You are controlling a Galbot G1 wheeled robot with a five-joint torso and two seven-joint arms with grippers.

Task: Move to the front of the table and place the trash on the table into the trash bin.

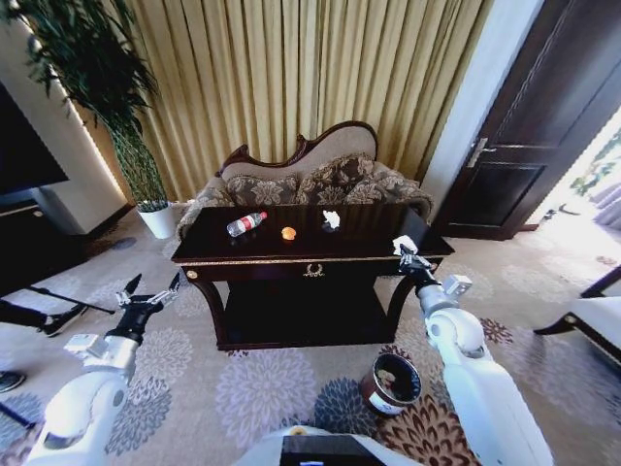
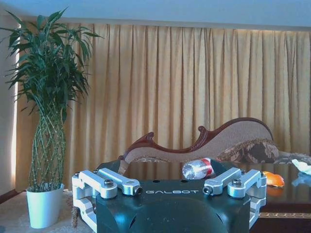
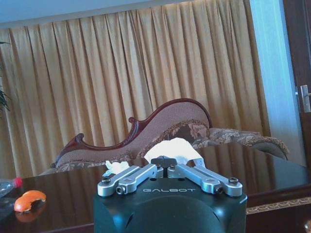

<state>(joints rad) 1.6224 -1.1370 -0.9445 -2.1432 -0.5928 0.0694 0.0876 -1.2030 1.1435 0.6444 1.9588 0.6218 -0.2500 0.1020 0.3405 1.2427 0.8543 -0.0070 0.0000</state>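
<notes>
Right gripper (image 1: 405, 249), jaws clamped on a white wad (image 3: 172, 148) at the surface's (image 1: 369, 228) near right corner, likely for binning. Left gripper (image 1: 153, 291) idle, jaws apart. Beyond: bottle (image 1: 245, 223), orange piece (image 1: 288, 233), second wad (image 1: 331, 219). Head view adds the bin (image 1: 392, 382) on the floor, below the right arm.

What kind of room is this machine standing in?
Most likely a hotel suite or formal sitting room: a carved-back sofa stands before floor-length gold curtains, with a dark glossy table on patterned carpet and a tall potted plant.
</notes>
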